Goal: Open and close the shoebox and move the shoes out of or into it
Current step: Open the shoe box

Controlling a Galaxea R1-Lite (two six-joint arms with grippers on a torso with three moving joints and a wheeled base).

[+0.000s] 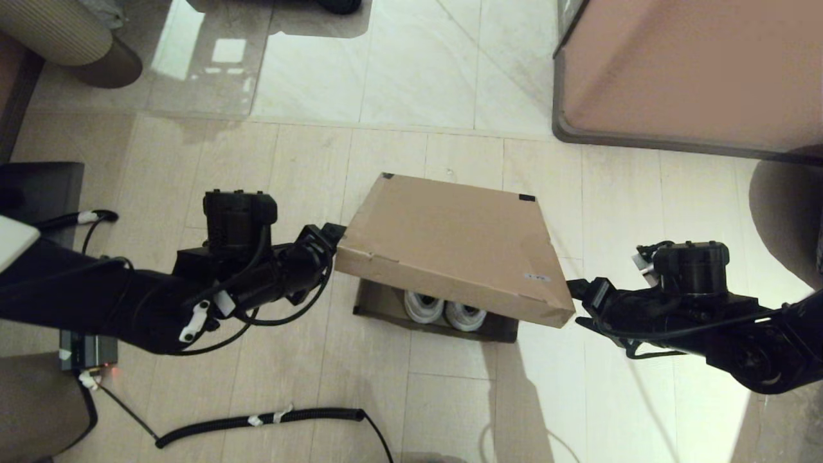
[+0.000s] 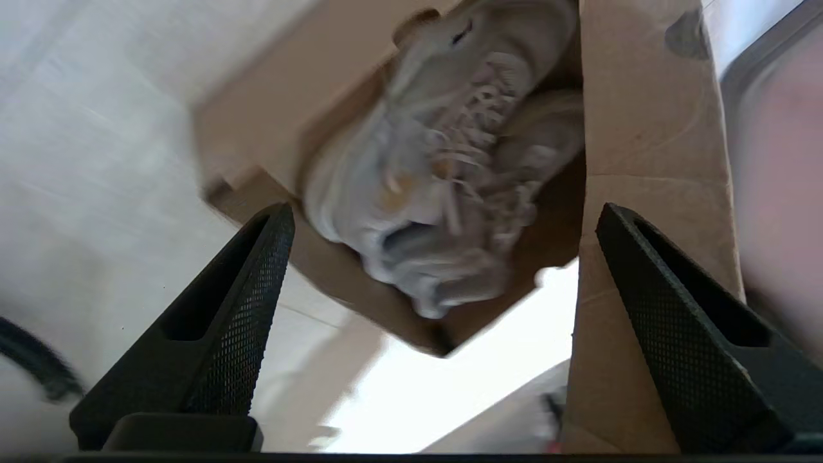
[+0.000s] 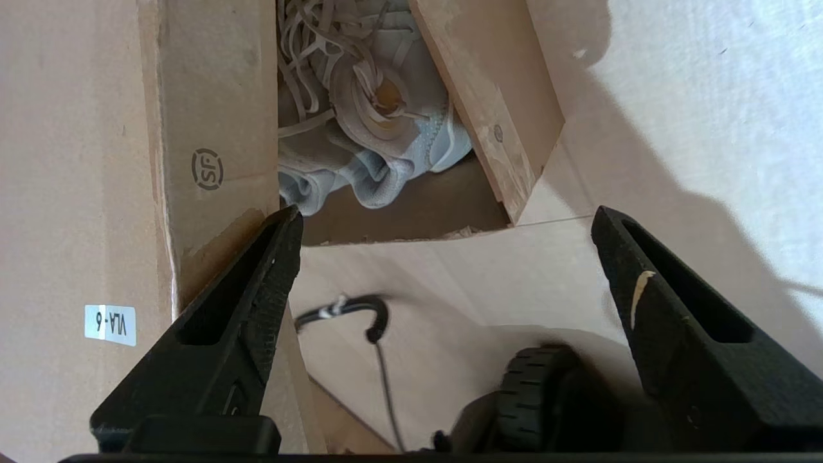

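Left gripper (image 1: 335, 239): fingers (image 2: 241, 302) spread wide, clamped on nothing; tips at the left near corner of the raised lid, which appears to rest against or on them.

Right gripper (image 1: 574, 297): fingers (image 3: 251, 308) likewise parted and empty; tips at the lid's right near corner, the front flap lying alongside one finger.

Shoebox (image 1: 450, 247): brown cardboard, standing on the tiled floor (image 1: 308, 161) between the two arms. Lid tilted up at the near edge, hinged at the far side, half open. Small white label (image 3: 110, 324) near the right front corner; dark tape at the far corners.

Shoes (image 1: 443, 308): white lace-up pair, inside the box, heels showing beneath the lid's front edge; laces loose.

Handling, judged: lid light, stiff across the panel but prone to buckle at its thin flaps; best lifted from both front corners together, under the edge rather than pinched. Shoes light, soft-uppered, firm-soled; take each at the heel collar or across the midfoot, clear of the laces.

Coiled black cable (image 1: 257, 421): on the floor nearer the robot.
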